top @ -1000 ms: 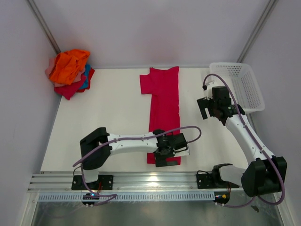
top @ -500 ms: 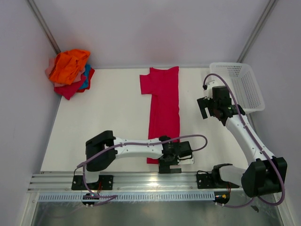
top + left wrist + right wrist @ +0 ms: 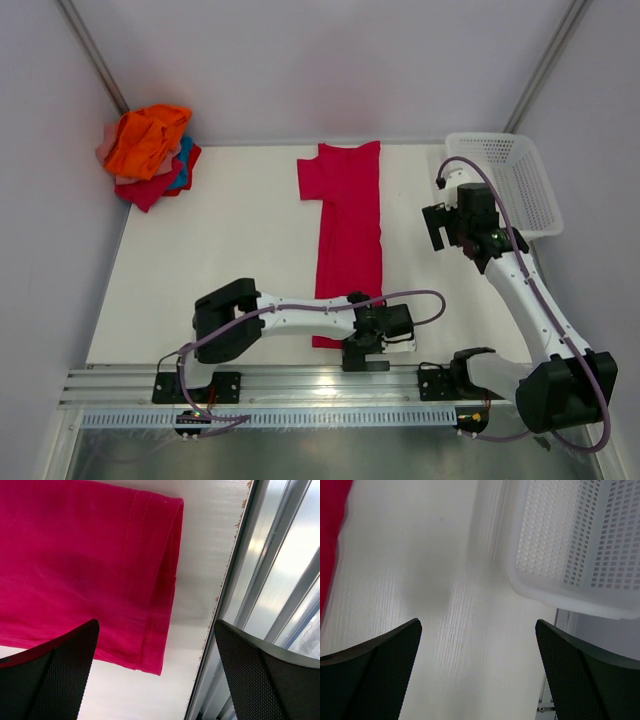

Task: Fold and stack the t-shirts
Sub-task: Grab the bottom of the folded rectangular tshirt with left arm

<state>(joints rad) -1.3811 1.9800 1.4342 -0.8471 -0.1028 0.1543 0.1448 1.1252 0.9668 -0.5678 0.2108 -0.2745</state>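
Item: one plain crimson t-shirt (image 3: pixel 348 215) of soft matte knit, folded lengthwise into a long narrow strip. It lies flat down the middle of the white wood-grain bench (image 3: pixel 230 260), with the collar end and one sleeve towards the far edge and the hem at the near edge. The left wrist view shows the hem double-stitched, several layers thick, with a rounded fold along one side and a slightly lifted corner. The left gripper (image 3: pixel 366 352) hangs low over that hem corner with its black mesh-textured fingers spread wide and holding nothing; one finger is above cloth, the other above the ribbed aluminium rail (image 3: pixel 300 385) that borders the near edge. The step in hand is judged to be taking the hem to fold it up towards the collar. To do it well, come down squarely on the stitched band and gather every layer in one pinch. Then lift only enough to clear the bench, and carry the hem straight along the strip so the side edges stay aligned. The cloth looks limp and likely to drag or skew if caught by a single layer. The right gripper (image 3: pixel 436 228) hovers above bare bench near the right edge, equally wide and empty, just beside a white perforated plastic basket (image 3: pixel 500 137) in the far right corner. A crumpled pile of t-shirts (image 3: pixel 150 155) sits in the far left corner, well apart, with orange on top over red, blue and pale pink.
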